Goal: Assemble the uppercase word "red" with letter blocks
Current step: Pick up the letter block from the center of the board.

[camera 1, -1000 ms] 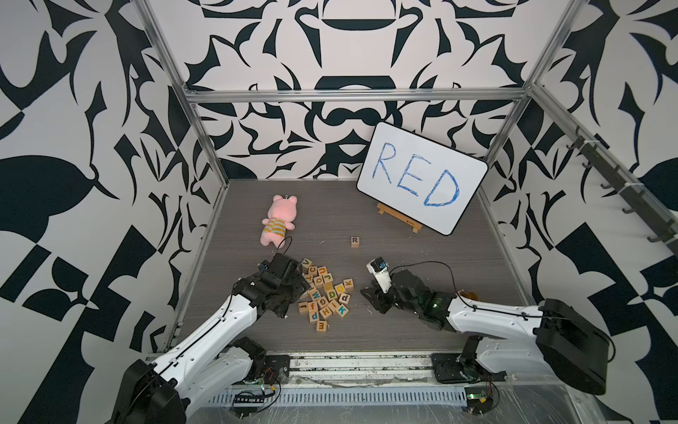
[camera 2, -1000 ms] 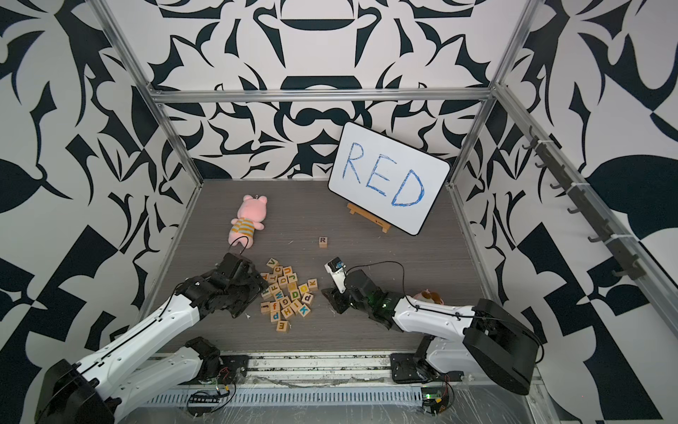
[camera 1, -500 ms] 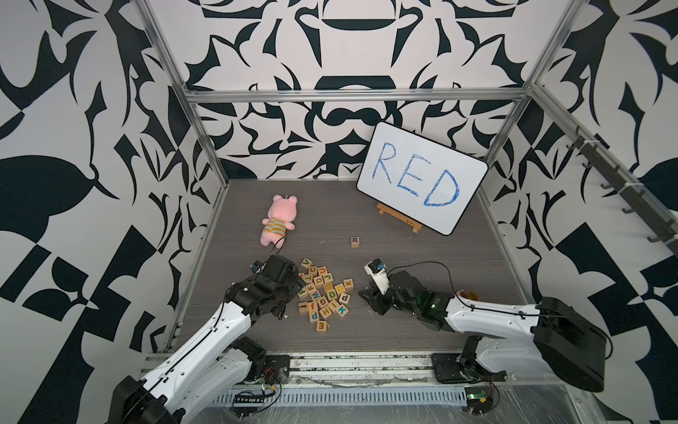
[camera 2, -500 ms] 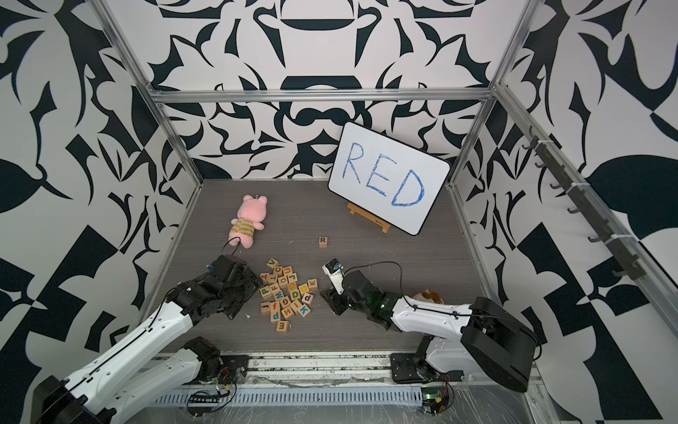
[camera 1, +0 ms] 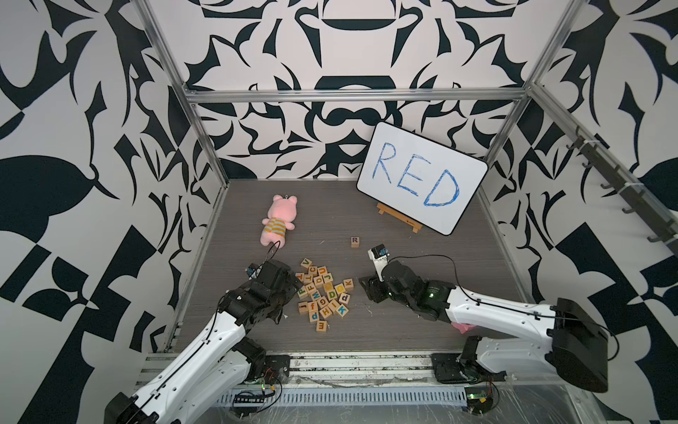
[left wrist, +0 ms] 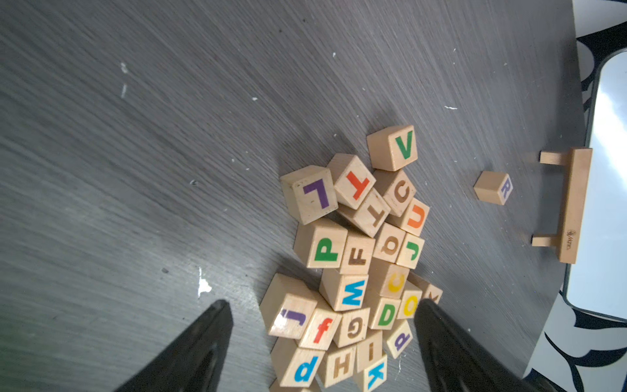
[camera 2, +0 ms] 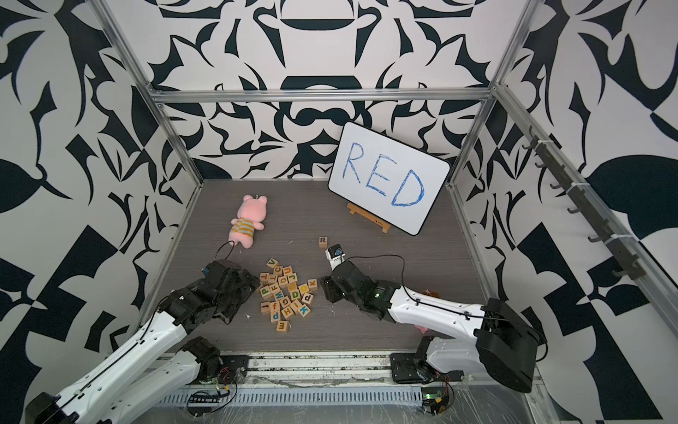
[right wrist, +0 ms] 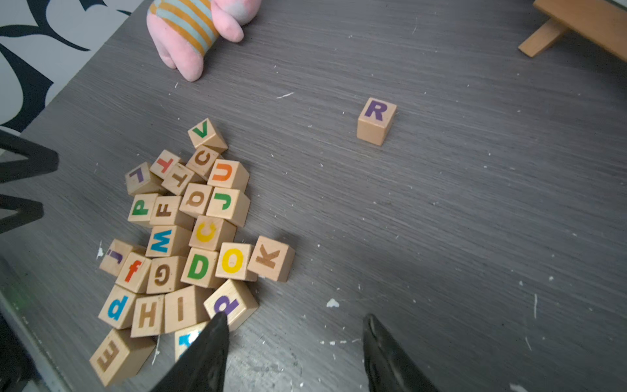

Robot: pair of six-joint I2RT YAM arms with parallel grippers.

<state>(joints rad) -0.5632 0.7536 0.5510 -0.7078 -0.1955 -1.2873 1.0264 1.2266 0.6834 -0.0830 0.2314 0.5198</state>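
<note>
Your left gripper point(left wrist: 322, 303) and right gripper point(right wrist: 295, 316) both spread, empty; pale wooden purple-R cube point(right wrist: 376, 120) stands apart from lettered cube heap point(camera 1: 332, 294).

Bare floor point(camera 1: 323, 224) around R block point(camera 1: 354, 241)

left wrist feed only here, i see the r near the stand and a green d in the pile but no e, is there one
observer: yes, an E block lies face up at the edge of the pile nearest the robot's base
operator: where's the right gripper
observer: the right gripper hangs open and empty, beside the K block
operator: anything else around
observer: a pink plush toy lies beyond the pile toward the back wall, touching no block
</note>
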